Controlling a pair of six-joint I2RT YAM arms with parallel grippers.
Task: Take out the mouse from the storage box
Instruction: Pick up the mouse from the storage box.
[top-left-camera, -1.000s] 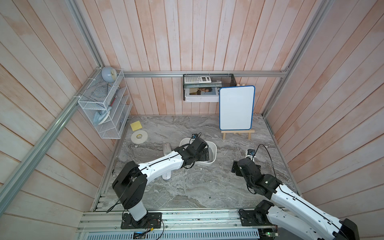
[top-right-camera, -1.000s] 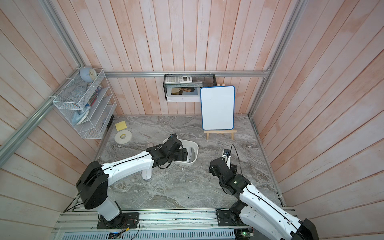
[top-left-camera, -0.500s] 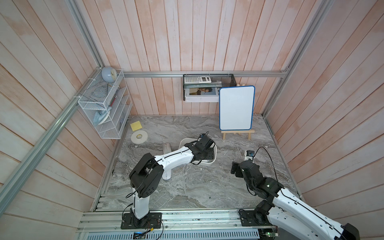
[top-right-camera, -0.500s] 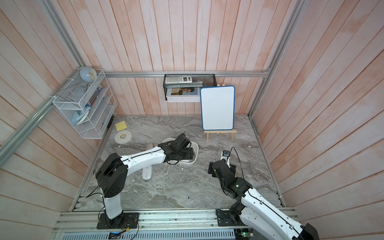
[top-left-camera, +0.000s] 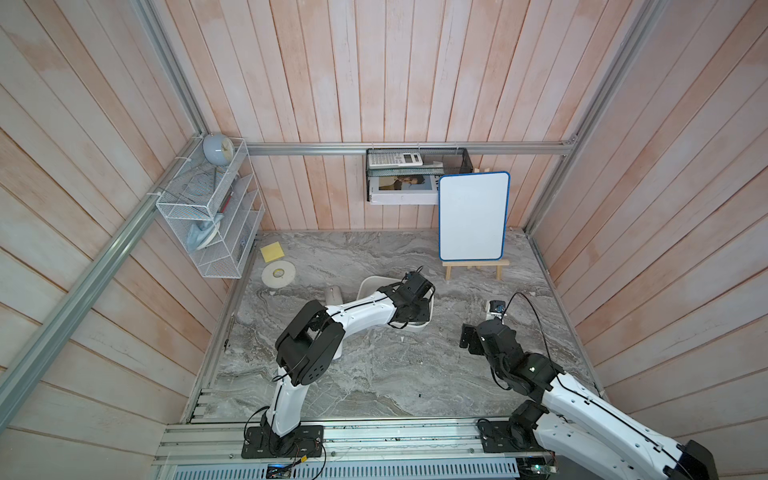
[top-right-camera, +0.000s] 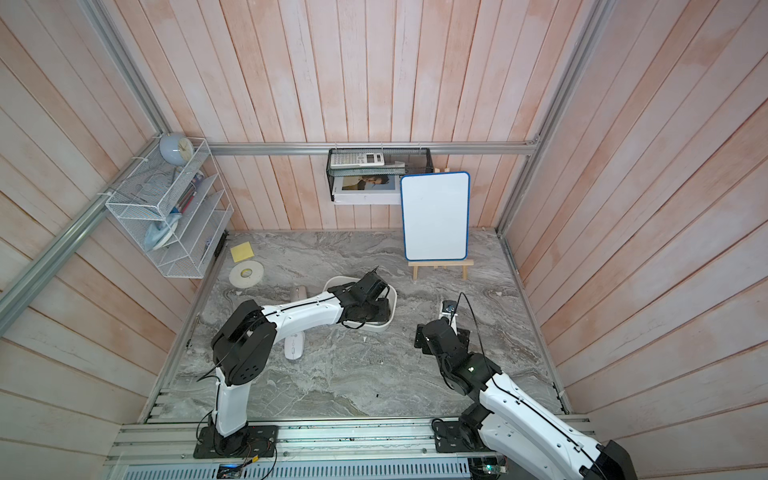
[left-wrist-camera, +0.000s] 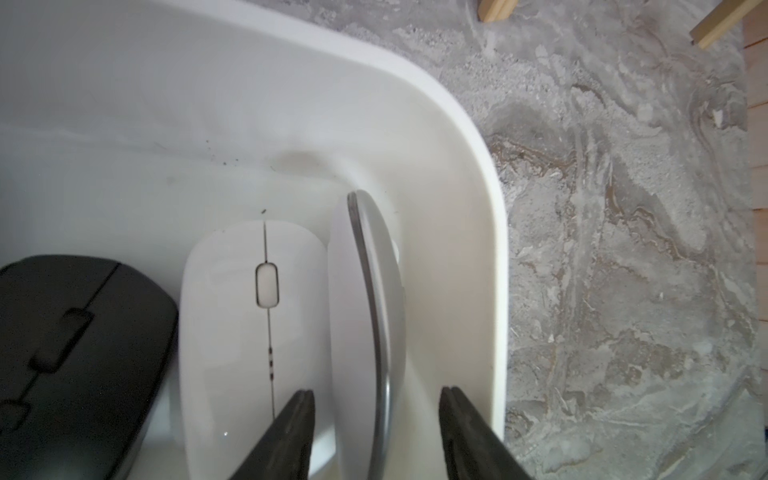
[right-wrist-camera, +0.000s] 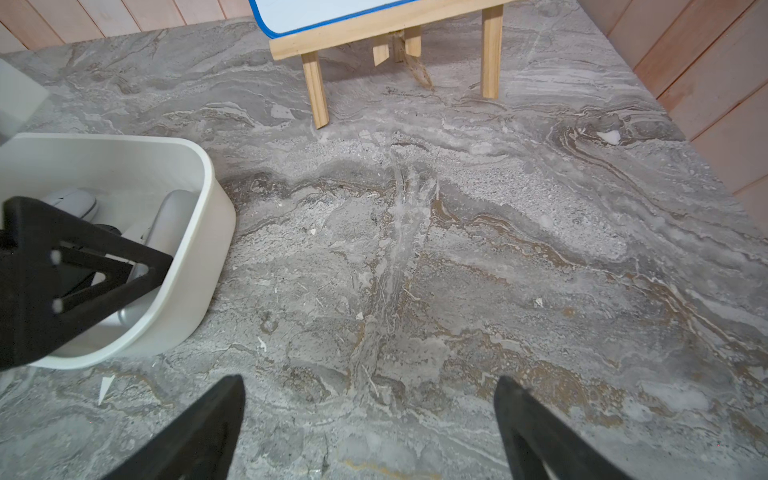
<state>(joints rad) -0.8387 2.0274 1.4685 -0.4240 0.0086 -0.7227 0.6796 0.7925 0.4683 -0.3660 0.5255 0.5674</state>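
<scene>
The white storage box (left-wrist-camera: 478, 166) holds a black mouse (left-wrist-camera: 75, 353), a white mouse (left-wrist-camera: 232, 316) lying flat, and a silver-white mouse (left-wrist-camera: 374, 291) standing on its edge against the box wall. My left gripper (left-wrist-camera: 376, 397) reaches down into that end of the box (top-left-camera: 374, 282). Its jaws straddle the on-edge mouse, with a narrow gap on each side. In the top views the left gripper (top-right-camera: 370, 309) hides the mice. My right gripper (right-wrist-camera: 370, 386) hangs open over bare table to the right of the box (right-wrist-camera: 199, 249), holding nothing.
Two mice lie outside the box: a pale one (top-right-camera: 299, 293) at its left and a white one (top-right-camera: 295, 345) under the left arm. A whiteboard on a wooden easel (top-left-camera: 473, 220) stands behind. A tape roll (top-left-camera: 278, 274), a yellow pad (top-left-camera: 272, 252) and a wire rack (top-left-camera: 212, 220) are far left.
My left gripper has moved right along the box and gone down at its right end, its jaws narrowing around the on-edge mouse. The right arm has shifted only slightly.
</scene>
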